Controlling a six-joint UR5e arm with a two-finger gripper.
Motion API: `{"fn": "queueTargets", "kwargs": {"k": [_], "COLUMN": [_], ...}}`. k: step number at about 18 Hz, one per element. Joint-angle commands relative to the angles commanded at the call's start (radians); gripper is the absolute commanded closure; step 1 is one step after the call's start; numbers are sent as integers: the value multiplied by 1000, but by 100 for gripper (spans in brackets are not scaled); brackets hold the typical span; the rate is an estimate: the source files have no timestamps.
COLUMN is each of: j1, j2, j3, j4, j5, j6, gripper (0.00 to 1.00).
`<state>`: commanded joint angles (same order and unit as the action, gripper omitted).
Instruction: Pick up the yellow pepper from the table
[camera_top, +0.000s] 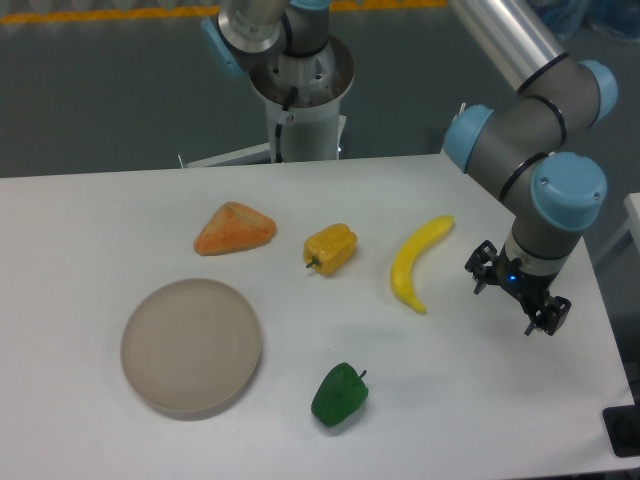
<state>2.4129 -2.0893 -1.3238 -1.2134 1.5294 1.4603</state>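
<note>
The yellow pepper (331, 248) lies on its side near the middle of the white table (100, 220), its short dark stem pointing toward the front left. My gripper (516, 298) hovers over the right part of the table, well to the right of the pepper and beyond the banana. Its two dark fingers stand apart with nothing between them, so it is open.
A long curved yellow banana (416, 263) lies between the pepper and the gripper. An orange wedge-shaped piece (234, 229) sits left of the pepper. A round beige plate (191, 346) is at the front left, a green pepper (339, 395) at the front centre.
</note>
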Motion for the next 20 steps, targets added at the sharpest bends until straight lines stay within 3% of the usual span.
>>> {"fn": "queueTargets", "kwargs": {"k": [9,15,18,20], "j1": [-2,-29,-73,-124], "j2": [9,119,170,227], "j3": [-20,-190,-259,-339], "j4": [-3,0,0,3], "j5": [0,-31,-54,-55], "j6": [-9,-18,-72,-97], "gripper": [0,0,0,0]}}
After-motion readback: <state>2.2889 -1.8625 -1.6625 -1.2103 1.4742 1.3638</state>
